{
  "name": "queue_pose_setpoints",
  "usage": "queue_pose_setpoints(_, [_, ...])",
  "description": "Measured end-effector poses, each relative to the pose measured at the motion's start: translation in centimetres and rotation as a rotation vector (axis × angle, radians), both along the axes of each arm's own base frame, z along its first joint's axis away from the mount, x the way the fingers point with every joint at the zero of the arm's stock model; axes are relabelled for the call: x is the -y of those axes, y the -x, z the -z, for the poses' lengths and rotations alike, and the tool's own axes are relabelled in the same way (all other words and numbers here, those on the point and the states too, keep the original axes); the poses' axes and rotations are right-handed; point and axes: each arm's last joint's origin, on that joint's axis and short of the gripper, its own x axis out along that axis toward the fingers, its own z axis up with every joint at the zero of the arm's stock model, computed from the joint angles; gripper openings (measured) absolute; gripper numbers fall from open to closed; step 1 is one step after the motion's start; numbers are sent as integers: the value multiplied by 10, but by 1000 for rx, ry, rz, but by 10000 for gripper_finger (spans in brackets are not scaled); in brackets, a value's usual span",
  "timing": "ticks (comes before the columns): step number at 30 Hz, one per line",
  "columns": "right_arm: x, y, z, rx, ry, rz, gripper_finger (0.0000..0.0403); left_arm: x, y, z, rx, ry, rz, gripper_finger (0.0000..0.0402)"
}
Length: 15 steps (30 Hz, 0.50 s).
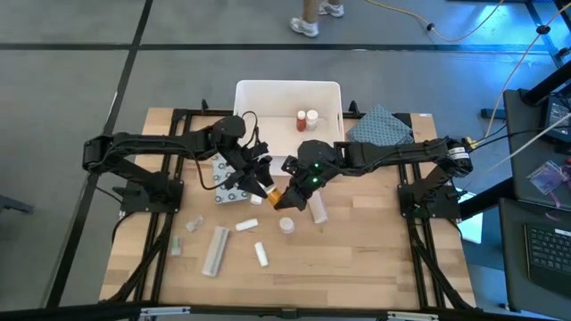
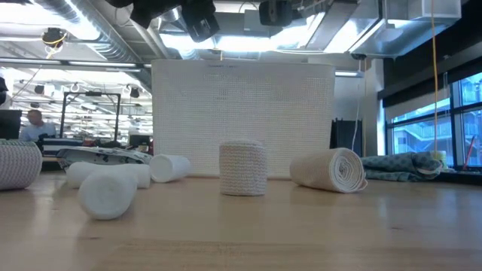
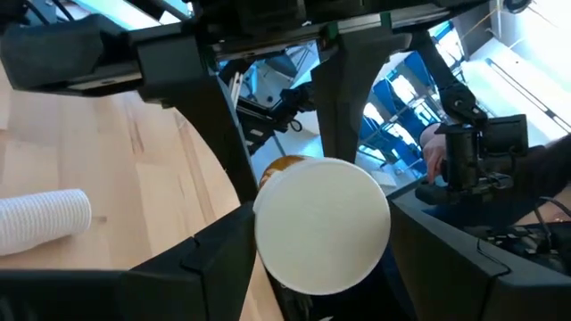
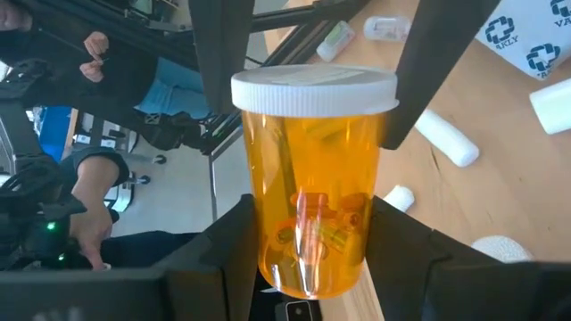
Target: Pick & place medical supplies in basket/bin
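Observation:
An orange pill bottle (image 1: 276, 192) with a white cap hangs above the table's middle, between my two grippers. My right gripper (image 1: 287, 194) is shut on its orange body (image 4: 308, 205). My left gripper (image 1: 266, 187) comes from the other side, its fingers against the white cap (image 3: 321, 223). The white bin (image 1: 268, 98) stands at the far edge with a red bottle and a white bottle in it. White and beige rolls (image 1: 245, 224) (image 1: 287, 225) lie on the wood. My left gripper pinches the cap's rim (image 3: 268, 209) between its two fingers (image 4: 219, 62), coming about level from the table's left. The cap's flat top faces back between the fingers. My right gripper pinches the orange body near its bottom end (image 4: 259, 245), slanting down from the table's right. The bottle points away along the fingers, lifted clear of the table.
A flat printed packet (image 1: 230, 183) lies under my left arm. A long pale packet (image 1: 216, 250), a small roll (image 1: 261, 254), a white roll (image 1: 318, 209) and small vials (image 1: 194, 223) lie nearer the front. The patterned cloth (image 1: 384, 127) is beside the bin. People stand beyond the table.

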Motion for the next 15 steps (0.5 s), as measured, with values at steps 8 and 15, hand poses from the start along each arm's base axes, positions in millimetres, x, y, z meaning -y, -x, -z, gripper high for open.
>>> queue_pose_setpoints(8, [2,0,0,-3,-21,-21,167,2,-1,0,5,3,22,239])
queue_pose_setpoints(15, [4,0,-1,-2,-50,-55,167,6,-2,-2,24,4,36,233])
